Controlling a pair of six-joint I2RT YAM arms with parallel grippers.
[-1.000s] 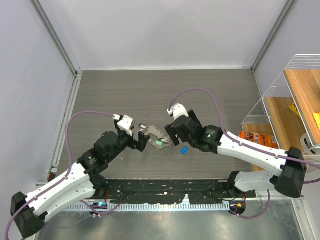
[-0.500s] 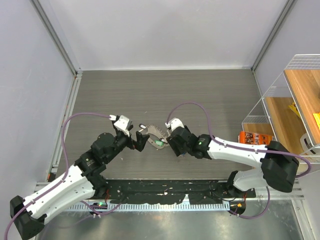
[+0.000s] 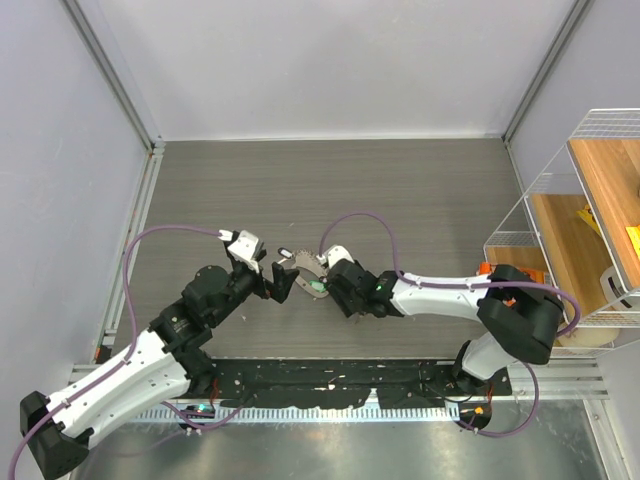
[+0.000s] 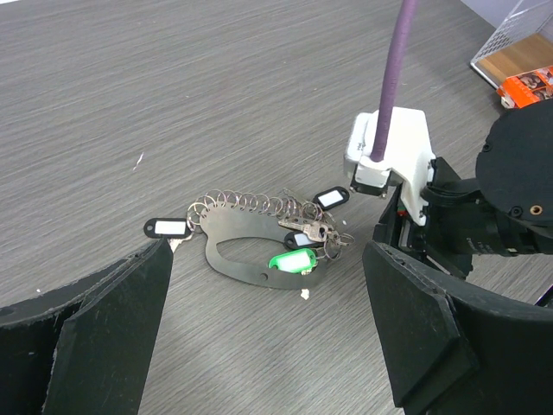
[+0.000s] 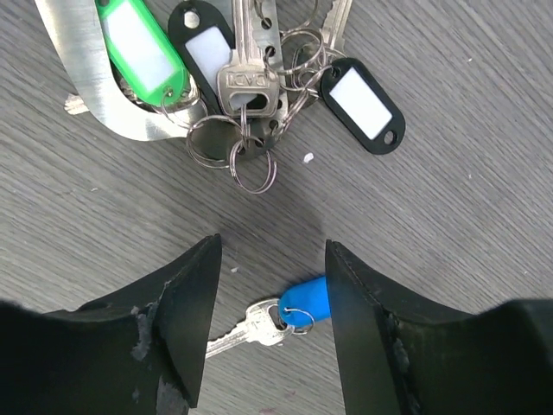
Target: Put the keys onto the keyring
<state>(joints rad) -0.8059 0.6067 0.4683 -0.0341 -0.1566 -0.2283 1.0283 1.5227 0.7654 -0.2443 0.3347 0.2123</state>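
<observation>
I read the left gripper (image 4: 266,251) as fully spread, its fingers standing wide on either side of the keyring (image 4: 246,271) and touching nothing. The keyring lies flat on the table (image 4: 216,104), carrying the green key (image 4: 291,260) and the black-tagged keys (image 4: 331,198). The right gripper (image 5: 272,249) sits low just beside that cluster, fingers partly apart. The loose blue key (image 5: 298,303) lies on the table between them, off the keyring, and I cannot tell whether either finger touches it.

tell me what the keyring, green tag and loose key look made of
The keyring looks like brushed steel: a flat grey plate with streaky glare. The green tag seems glossy plastic around a white, paper-like insert. The loose key is shiny silvery metal.
</observation>
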